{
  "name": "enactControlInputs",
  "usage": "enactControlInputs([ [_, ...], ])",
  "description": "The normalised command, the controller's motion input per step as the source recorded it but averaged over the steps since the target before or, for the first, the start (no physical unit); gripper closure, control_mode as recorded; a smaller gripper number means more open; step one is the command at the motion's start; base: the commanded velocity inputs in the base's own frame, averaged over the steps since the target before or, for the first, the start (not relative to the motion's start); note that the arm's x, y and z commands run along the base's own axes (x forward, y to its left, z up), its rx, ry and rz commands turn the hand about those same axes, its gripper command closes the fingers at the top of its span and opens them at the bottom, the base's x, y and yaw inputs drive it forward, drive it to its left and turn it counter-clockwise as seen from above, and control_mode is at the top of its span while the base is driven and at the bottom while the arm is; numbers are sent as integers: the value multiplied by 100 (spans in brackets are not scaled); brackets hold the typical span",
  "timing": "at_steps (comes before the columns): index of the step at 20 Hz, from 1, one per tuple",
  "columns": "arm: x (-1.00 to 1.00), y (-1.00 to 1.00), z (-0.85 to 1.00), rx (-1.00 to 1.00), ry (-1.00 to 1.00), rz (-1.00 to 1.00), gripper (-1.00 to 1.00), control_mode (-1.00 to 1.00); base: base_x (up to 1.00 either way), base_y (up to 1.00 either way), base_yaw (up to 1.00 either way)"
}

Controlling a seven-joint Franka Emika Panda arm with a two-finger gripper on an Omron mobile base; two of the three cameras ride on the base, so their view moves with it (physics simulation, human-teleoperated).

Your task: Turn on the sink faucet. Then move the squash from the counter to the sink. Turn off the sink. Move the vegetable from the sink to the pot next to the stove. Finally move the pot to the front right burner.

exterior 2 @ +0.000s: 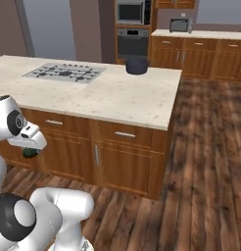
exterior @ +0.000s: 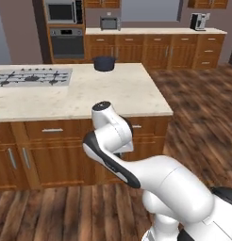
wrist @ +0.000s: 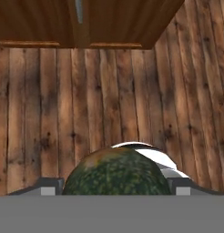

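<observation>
Squash (wrist: pixel 117 173) gripped in claw (wrist: pixel 116 187) above wooden floor (wrist: pixel 109 100), beige counter (exterior: pixel 103 94), black pot (exterior: pixel 104 63), stove (exterior: pixel 33 76)

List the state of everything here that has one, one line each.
Squash: held in the tool, low in front of the cabinets, above the wood floor.
Tool: shut on the squash, jaws wide.
Pot: upright on the counter, to the right of the stove, no lid.
Stove: burners bare, nothing on them.
Cabinets: doors and drawers shut.
</observation>
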Motion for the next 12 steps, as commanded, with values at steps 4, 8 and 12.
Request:
enactControlInputs([
  [4, 0, 0, 0, 0, 0, 0, 100, 100, 30, -75, -14],
  [8, 0, 0, 0, 0, 0, 0, 100, 100, 38, -72, -13],
  [12, 0, 0, 0, 0, 0, 0, 100, 100, 42, -73, -12],
])
